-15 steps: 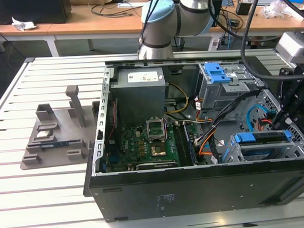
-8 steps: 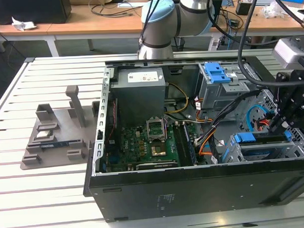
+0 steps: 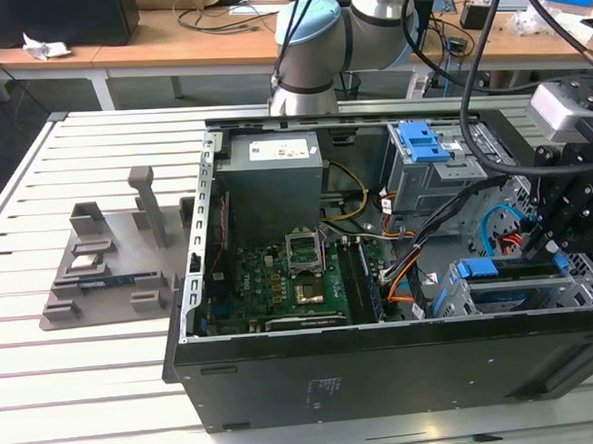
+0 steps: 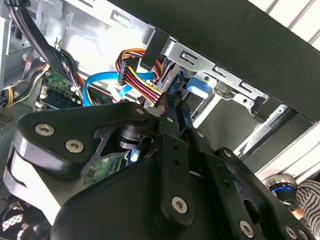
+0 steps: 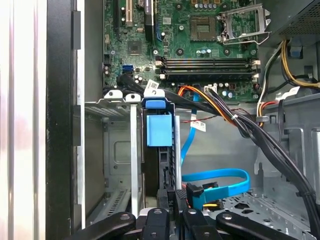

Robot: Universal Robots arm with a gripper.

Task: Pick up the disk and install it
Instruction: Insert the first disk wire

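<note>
Seating the disk: I should keep my push straight along the cage rails, with no tilt, so the carrier doesn't bind. As I judge it, the disk is already well into its slot.
Gripper: my gripper (image 5: 172, 197) looks closed on the disk's near end, fingers pinched almost together; it shows this way in both wrist views.
Disk place: the disk (image 5: 159, 129) stands on edge in the cage (image 5: 120, 107), at the near corner of the case on the exterior view's right.
Disk look: it appears as a thin dark slab seen edge-on, with a blue plastic carrier and a blue tab at its far end. I can't see the label from here.
Watch for: the blue cable (image 5: 220, 177) loops just beside my fingers, and a dark cable bundle (image 5: 260, 135) crosses close to the cage. I'd keep clear of both.
Beyond: the board (image 5: 200, 45) lies past the cage, apart from the disk.
</note>
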